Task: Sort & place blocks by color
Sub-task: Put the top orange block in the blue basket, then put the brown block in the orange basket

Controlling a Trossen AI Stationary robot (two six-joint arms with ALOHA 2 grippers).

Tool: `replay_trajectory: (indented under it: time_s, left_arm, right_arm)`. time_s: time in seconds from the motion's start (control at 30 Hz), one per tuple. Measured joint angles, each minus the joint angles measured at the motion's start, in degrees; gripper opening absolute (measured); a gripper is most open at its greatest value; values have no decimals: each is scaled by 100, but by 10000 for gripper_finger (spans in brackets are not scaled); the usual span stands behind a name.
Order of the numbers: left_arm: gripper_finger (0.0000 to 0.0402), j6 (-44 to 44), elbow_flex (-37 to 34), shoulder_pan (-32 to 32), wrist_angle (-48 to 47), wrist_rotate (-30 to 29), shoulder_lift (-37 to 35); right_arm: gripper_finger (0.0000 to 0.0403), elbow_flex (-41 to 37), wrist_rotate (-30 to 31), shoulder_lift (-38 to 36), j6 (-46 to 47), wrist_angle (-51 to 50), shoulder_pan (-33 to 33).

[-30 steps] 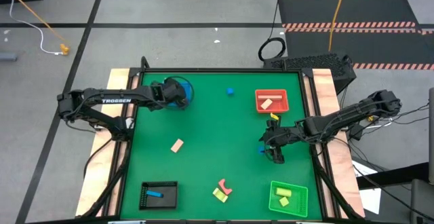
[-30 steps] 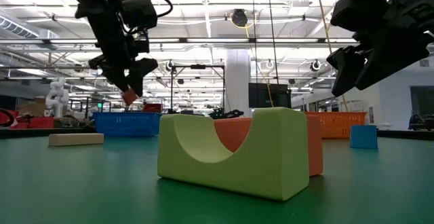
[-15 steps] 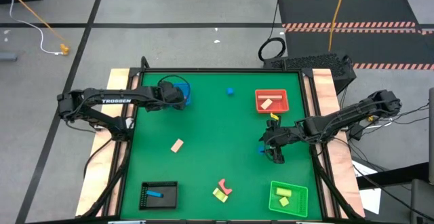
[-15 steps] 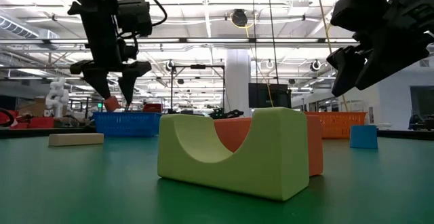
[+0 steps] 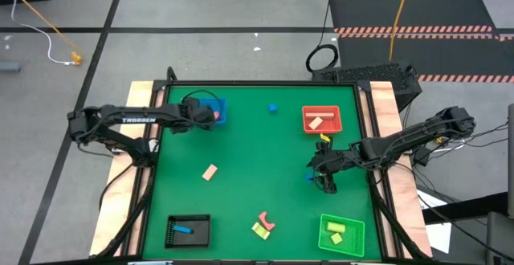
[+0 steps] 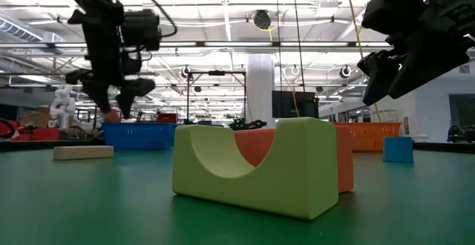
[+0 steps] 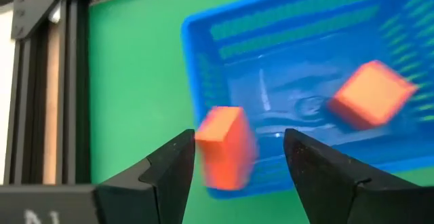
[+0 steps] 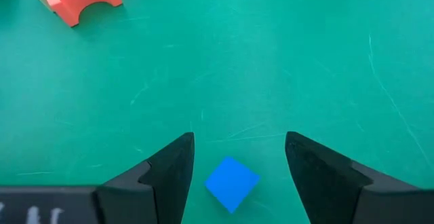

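My left gripper [image 5: 205, 114] [image 7: 237, 163] hangs open over the left rim of the blue tray [image 5: 218, 104] at the table's far left. A blurred pink-red block [image 7: 224, 146] shows between its fingers, low beside the tray in the low view [image 6: 111, 116]. Another pink-red block [image 7: 373, 94] lies inside the blue tray. My right gripper [image 5: 324, 181] [image 8: 234, 163] is open and raised over a blue cube [image 8: 232, 182] [image 6: 398, 149], which rests flat on the table below the gap. My left gripper has its open fingers on either side of the pink-red block [image 7: 224, 146], coming from above. The block is clear of one finger [image 7: 305, 156]. Whether it touches the other finger [image 7: 180, 159], I cannot tell.
A red tray [image 5: 321, 128] at far right holds a tan block. A green tray [image 5: 341, 245] at near right holds yellow blocks. A black tray [image 5: 188, 239] at near left holds a blue bar. Loose on the table are a tan bar [image 5: 210, 172], yellow and pink-red arches [image 5: 262, 225] and a small blue block [image 5: 273, 108].
My left gripper has stayed part open, with the pink-red block still between its fingers, over the blue tray. It has drifted toward the table's left edge. The block has moved with it.
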Motion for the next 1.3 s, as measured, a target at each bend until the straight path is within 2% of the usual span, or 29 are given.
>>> replay_trajectory:
  time_s: [0.2,0.6,0.73,0.9,0.97,1.13,1.3]
  left_arm:
    - [225,-11,-454,108,247,-112,0]
    - [225,171,-454,23,377,2,-35]
    - [225,559,-162,-37,339,-274,-204]
    - [225,1264,386,-237,583,-301,-440]
    - [225,1715,545,-372,925,-86,-470]
    - [225,3217,477,-764,2679,1145,-431]
    - [225,4135,361,-1157,4213,1193,4]
  right_arm:
    - [222,0,2,0,0,0,0]
    - [222,0,7,-2,20,0,-133]
    - [222,0,5,-2,24,7,-263]
    - [222,0,4,-2,369,210,-487]
    - [222,0,5,-2,698,300,-586]
    - [222,0,4,-2,1309,304,-776]
    - [222,0,4,-2,1346,383,-833]
